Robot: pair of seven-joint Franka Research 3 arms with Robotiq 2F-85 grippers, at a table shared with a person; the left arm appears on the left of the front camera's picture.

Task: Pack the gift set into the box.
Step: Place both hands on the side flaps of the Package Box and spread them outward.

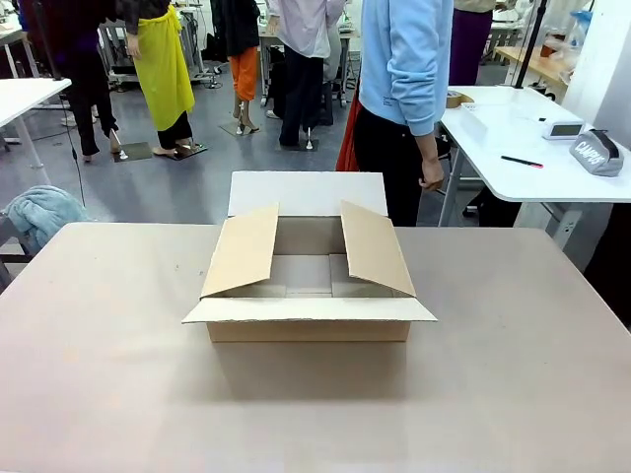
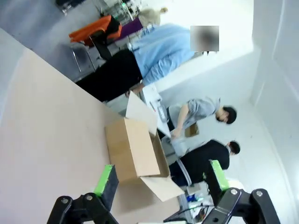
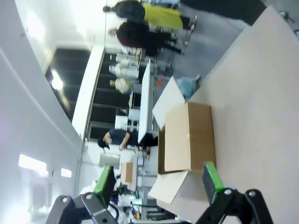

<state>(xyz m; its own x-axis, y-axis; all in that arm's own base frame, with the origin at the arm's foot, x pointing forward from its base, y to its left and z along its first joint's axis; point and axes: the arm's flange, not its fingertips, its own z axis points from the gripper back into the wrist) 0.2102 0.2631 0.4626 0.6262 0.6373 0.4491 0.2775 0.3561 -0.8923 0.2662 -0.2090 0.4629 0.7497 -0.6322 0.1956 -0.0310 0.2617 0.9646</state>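
The box [image 1: 308, 331] stands in the middle of the table [image 1: 99, 355], a shallow brown carton with all four top flaps open and its inside floor bare. The gift set is out of view. A person in a light blue top [image 1: 404, 59] stands just past the far edge, turned to the right, one hand [image 1: 431, 175] hanging low. My left gripper [image 2: 161, 179] is open and held well back from the box [image 2: 133, 149]. Facing the box [image 3: 189, 137] from the other side, my right gripper [image 3: 157, 181] is open too, with nothing between its fingers.
A white side table [image 1: 523, 168] at the back right carries a grey pouch [image 1: 596, 153], a pen [image 1: 521, 162] and a small white device [image 1: 563, 128]. A blue cloth [image 1: 39, 212] lies on a chair at the far left. Bare tabletop surrounds the carton.
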